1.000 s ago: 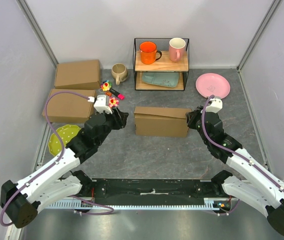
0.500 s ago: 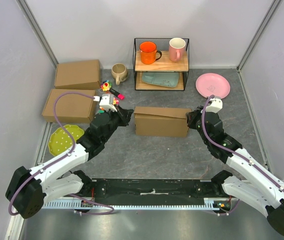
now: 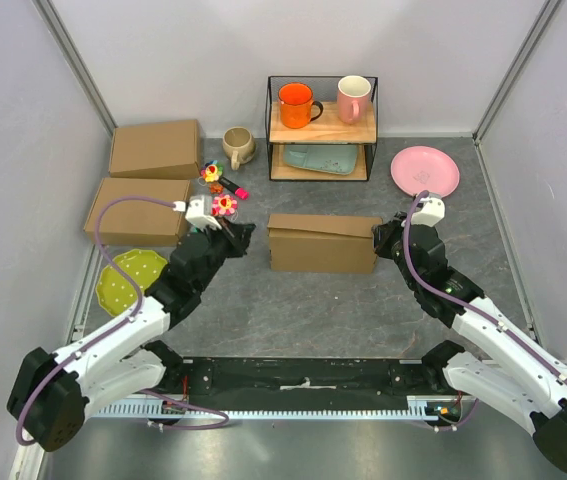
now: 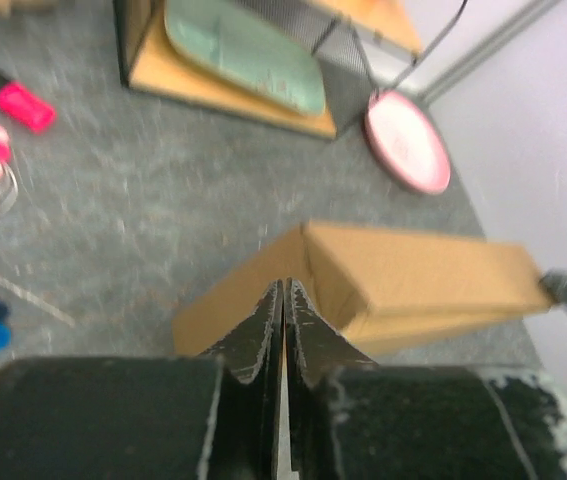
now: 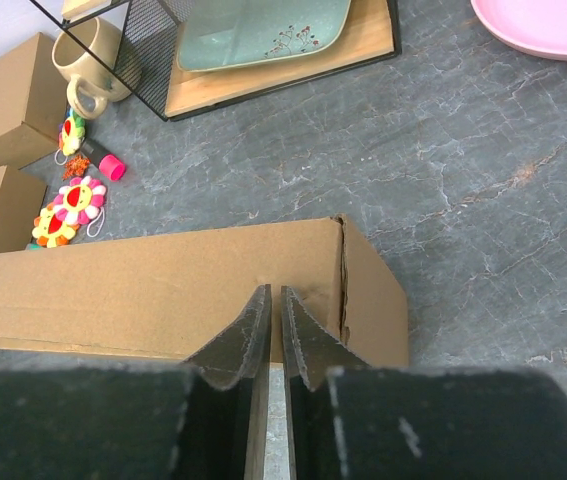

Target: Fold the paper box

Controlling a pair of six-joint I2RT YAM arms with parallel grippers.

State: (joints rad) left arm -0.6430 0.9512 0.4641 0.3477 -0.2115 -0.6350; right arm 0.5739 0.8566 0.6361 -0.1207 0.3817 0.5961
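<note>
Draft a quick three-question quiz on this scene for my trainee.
1. True or false: the left gripper stands wide open.
2. Which mug stands on the top shelf of the wire rack beside the orange mug? A pink, B green, C blue.
3. Fill in: in the top view, the pink plate lies to the ___ of the wire rack.
Key: 1 false, it is shut; 2 A, the pink mug; 3 right.

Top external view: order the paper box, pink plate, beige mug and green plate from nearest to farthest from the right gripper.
From the right gripper:
1. paper box, right at its fingertips, mid-table.
2. pink plate, behind it, back right.
3. beige mug, at the back, left of centre.
4. green plate, far left, beside the left arm.
</note>
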